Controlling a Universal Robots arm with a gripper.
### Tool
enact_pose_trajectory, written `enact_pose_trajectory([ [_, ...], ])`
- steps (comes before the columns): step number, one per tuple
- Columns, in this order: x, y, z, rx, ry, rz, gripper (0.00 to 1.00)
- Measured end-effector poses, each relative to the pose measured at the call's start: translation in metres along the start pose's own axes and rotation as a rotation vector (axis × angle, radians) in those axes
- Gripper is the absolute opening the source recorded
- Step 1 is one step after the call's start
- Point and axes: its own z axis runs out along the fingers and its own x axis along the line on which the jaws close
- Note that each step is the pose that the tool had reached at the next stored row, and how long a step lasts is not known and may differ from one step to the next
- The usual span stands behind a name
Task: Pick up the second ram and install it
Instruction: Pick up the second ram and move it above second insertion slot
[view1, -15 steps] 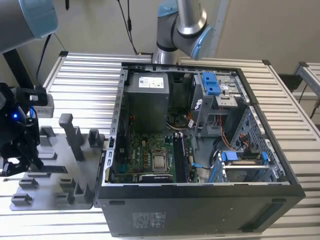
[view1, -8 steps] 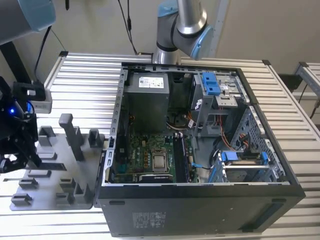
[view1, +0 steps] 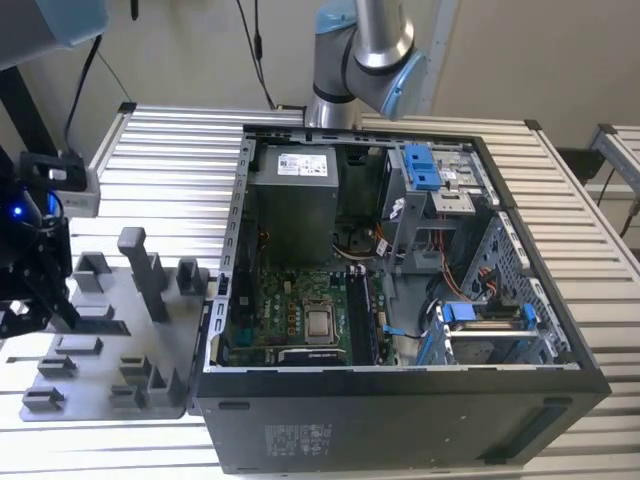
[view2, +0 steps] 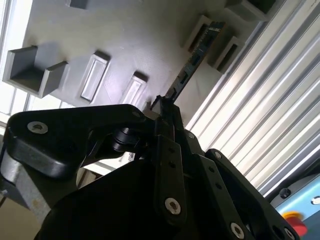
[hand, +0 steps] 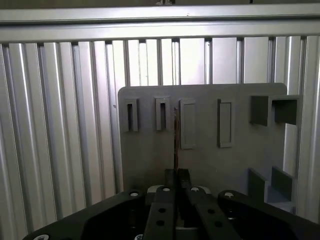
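Where grey blocks (view2: 194, 34) flank it, the end effector (view2: 166, 109) grips the second ram (view2: 195, 60) (flat, narrow, dark).

second ram: long, narrow, flat dark green-black circuit stick (view2: 194, 61) | state: one end pinched between black gripper (view2: 167, 106) fingers | pose: straight out from fingertips, edge-on in first wrist view | place: over grey fixture plate (view2: 145, 40), far end between two raised blocks | contact with plate: unclear
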Motion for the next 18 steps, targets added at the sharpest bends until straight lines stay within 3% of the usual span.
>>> enact_pose_trajectory([
  [18,-0.001,-0.0008,-0.0247,0.0,0.0,0.0,0.14],
])
